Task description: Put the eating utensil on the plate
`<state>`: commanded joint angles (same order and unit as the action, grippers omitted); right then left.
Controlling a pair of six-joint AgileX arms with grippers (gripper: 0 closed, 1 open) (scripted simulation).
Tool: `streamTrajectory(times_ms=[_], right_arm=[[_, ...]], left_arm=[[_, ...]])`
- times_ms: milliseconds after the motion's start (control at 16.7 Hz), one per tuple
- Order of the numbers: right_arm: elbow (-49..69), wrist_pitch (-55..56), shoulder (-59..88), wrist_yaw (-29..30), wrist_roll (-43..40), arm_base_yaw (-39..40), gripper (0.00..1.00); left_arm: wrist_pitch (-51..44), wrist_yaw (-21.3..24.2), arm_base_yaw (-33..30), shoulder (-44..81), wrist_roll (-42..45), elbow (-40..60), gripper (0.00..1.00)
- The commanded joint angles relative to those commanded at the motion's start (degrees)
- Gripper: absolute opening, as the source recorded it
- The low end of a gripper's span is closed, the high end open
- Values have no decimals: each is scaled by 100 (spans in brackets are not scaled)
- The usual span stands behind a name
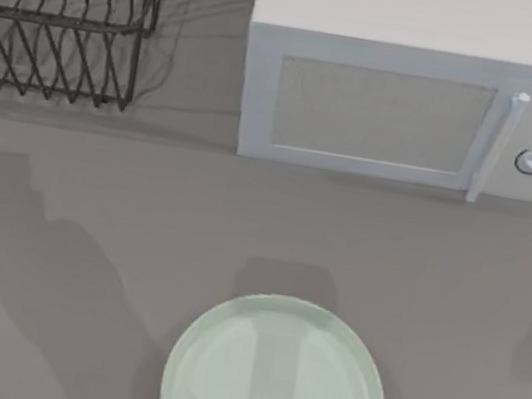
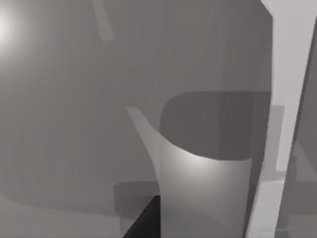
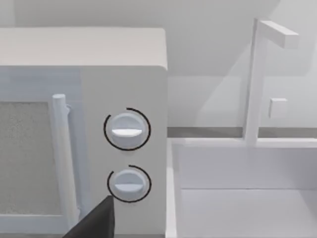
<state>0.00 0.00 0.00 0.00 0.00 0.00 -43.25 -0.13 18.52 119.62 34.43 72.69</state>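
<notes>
plate [image 1: 276, 378] in front of microwave [image 1: 406, 80], bare, ready to receive | eating utensil: location unclear, possibly the pale curved shape at left wrist | gripper fingers: cannot tell | dish rack [image 1: 62, 15] left of microwave

Legible text, labels, brands, numbers, signs: none.

Microwave [image 1: 405, 90]: door panel and casing carry no lettering or logo. Its two round knobs, upper [image 3: 127, 130] and lower [image 3: 129, 184], are each ringed by a thin dark arc without numerals or scale marks.

Plate [image 1: 277, 375]: plain, unmarked.

Wire dish rack [image 1: 62, 15]: no tag or plate.

Worktop [image 1: 92, 212]: no print or sign.
</notes>
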Motion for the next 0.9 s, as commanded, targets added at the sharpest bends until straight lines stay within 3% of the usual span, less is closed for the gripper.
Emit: streamTrajectory(times_ms=[300, 660, 900], right_arm=[[0, 0, 0, 0, 0, 0, 100], [0, 0, 0, 0, 0, 0, 100], [0, 0, 0, 0, 0, 0, 100]], left_arm=[[-657, 122, -14, -431, -29, 416, 0], [-2185, 118, -28, -922, -49, 1362, 0], [-2327, 117, -30, -1013, -60, 1479, 0]])
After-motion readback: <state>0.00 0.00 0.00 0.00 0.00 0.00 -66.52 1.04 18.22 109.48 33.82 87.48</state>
